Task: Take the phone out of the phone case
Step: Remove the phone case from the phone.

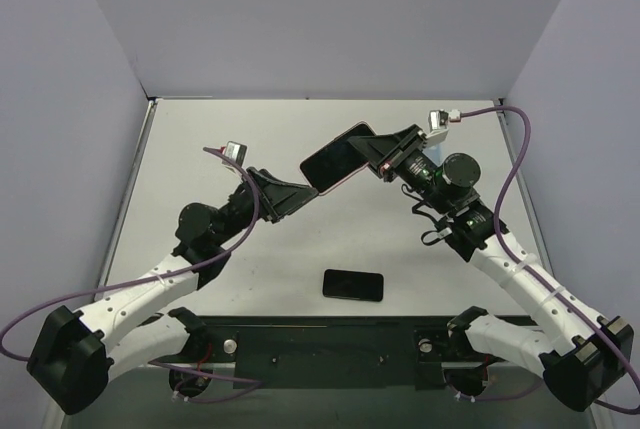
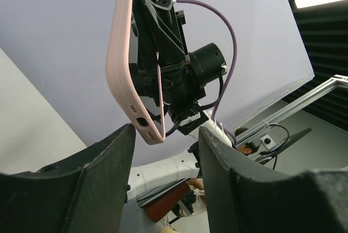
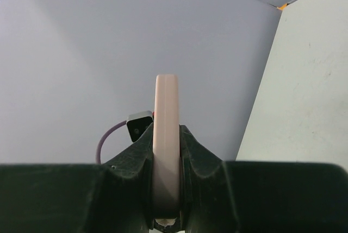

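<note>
Right hand (image 3: 166, 135) clamps pink case (image 3: 166, 97); phone (image 1: 353, 285) still in it.

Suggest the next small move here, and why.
Probably close the left gripper on the end of the pink case, while the right gripper clamps it. The phone is still in the case, and the left gripper has its jaws open at the case's end.
</note>
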`<action>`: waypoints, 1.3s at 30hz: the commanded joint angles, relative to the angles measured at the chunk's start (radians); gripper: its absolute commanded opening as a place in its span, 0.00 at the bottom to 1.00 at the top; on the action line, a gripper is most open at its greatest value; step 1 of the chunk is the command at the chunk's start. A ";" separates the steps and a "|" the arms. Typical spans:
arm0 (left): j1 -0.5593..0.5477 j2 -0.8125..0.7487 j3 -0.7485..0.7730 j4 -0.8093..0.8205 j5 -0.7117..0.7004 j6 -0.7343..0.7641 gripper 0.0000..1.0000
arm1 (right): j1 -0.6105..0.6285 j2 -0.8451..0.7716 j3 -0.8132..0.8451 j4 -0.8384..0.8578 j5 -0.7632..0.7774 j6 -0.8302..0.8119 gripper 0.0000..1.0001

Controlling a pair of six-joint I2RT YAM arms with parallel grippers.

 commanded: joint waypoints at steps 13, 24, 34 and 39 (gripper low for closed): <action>-0.045 0.108 0.119 0.122 0.084 0.023 0.48 | 0.046 -0.019 0.057 0.052 0.109 -0.077 0.00; -0.045 0.110 0.122 0.140 0.096 0.036 0.28 | 0.043 -0.030 0.051 0.031 0.086 -0.073 0.00; -0.005 0.194 0.142 0.356 0.300 0.150 0.04 | -0.010 -0.030 0.036 0.151 -0.167 0.149 0.00; 0.018 0.252 0.136 0.337 0.472 0.351 0.00 | -0.010 0.033 0.037 0.343 -0.262 0.404 0.00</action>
